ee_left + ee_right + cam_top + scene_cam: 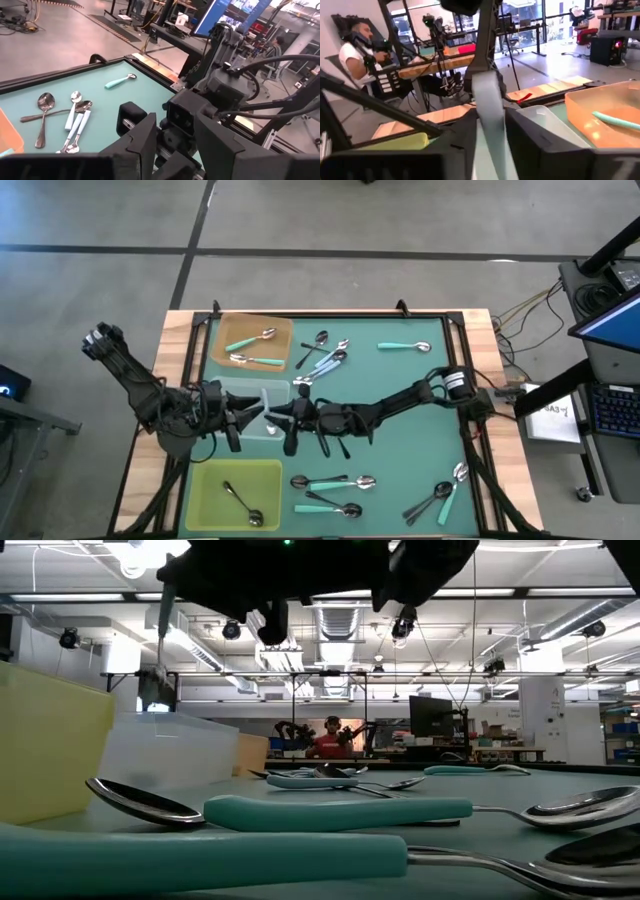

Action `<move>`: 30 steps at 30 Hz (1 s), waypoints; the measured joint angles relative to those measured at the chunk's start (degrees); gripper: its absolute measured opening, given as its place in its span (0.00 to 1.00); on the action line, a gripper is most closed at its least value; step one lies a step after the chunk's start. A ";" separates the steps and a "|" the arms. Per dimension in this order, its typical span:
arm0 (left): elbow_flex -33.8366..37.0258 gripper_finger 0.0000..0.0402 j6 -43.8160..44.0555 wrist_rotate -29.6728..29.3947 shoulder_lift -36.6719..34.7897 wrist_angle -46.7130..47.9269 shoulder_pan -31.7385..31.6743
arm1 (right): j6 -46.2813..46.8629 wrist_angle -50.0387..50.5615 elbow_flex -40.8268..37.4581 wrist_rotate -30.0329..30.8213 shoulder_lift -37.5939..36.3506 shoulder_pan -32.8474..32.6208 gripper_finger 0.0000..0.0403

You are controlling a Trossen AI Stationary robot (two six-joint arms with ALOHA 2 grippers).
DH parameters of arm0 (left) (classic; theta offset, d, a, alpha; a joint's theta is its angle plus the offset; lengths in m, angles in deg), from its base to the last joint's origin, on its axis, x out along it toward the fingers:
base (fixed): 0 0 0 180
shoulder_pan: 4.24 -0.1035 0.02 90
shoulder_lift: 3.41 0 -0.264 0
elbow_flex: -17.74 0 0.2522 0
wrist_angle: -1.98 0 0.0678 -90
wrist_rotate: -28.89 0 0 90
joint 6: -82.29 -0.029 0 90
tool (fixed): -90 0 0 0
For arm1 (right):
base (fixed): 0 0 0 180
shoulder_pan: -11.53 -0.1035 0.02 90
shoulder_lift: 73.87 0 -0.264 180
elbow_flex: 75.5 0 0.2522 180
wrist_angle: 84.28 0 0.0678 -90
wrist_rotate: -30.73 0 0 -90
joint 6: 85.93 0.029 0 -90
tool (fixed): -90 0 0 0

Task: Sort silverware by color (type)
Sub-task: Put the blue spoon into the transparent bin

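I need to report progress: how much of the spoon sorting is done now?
Done: two teal spoons lie in the orange tray and one black spoon in the yellow tray. In hand: a pale blue handle sits between the right gripper fingers over the clear tray. Left: many spoons on the mat.

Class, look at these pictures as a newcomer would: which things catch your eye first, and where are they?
Both dark arms meet over the clear tray at the table's left-middle; the right hand pinches a pale blue spoon handle. Beside it sit an orange tray holding mint-teal spoons and a yellow-green tray holding a black spoon.
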 joint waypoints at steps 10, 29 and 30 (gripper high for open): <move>0.00 0.28 -0.84 0.00 -0.49 -0.02 -0.02 | 10.34 14.46 0.40 0.22 -2.77 3.28 0.45; 0.00 0.28 -0.80 25.39 7.59 -0.28 -0.22 | 40.18 99.33 -0.01 -7.74 -36.81 -2.20 0.39; 0.00 0.28 -0.87 26.21 8.68 -0.27 -0.43 | 42.03 101.60 -0.15 -7.72 -37.97 -3.24 0.39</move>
